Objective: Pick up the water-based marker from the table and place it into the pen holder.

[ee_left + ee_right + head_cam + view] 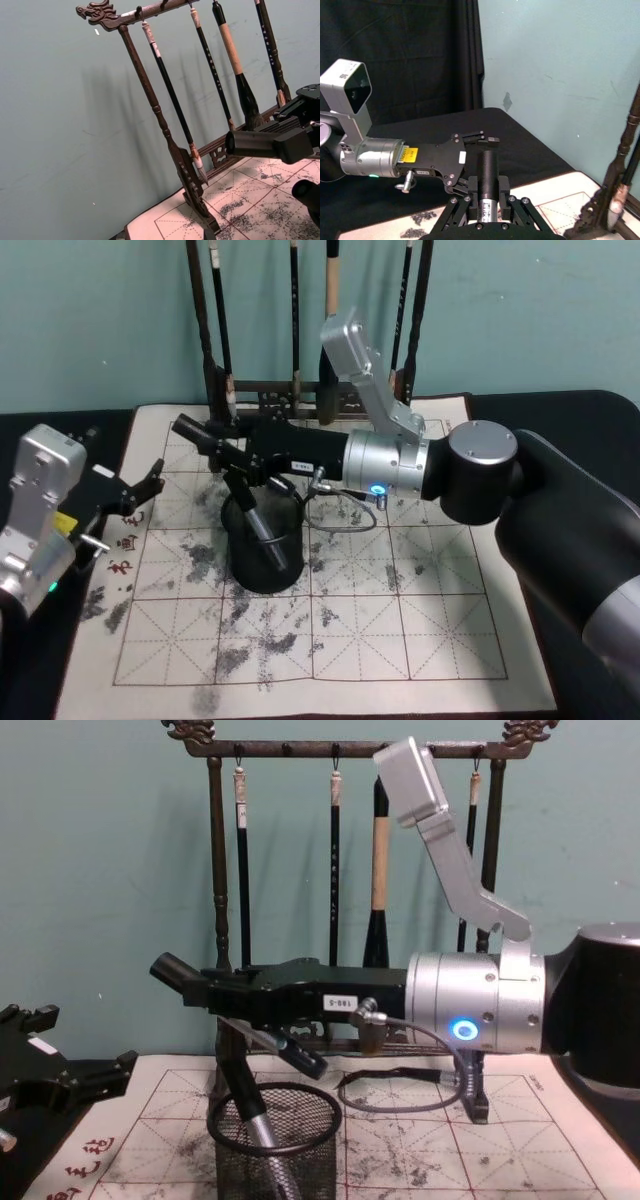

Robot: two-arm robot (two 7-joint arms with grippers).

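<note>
Right gripper (228,448), reaching across the table (420,640), was found clamped on the marker (188,428), carried slanted just above the holder (262,575), apparently awaiting tipping for insertion, while left gripper (130,502) sat idle at the table's left side, fingers spread, empty.

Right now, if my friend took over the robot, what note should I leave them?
Right gripper: shut on the marker, held slanted above the pen holder.
Left gripper: open, idle over the table's left side.
Pen holder: upright on the table, another pen leaning inside.
Done: marker picked up and brought over the holder.
Left: tip the marker down and release it into the holder.
</note>
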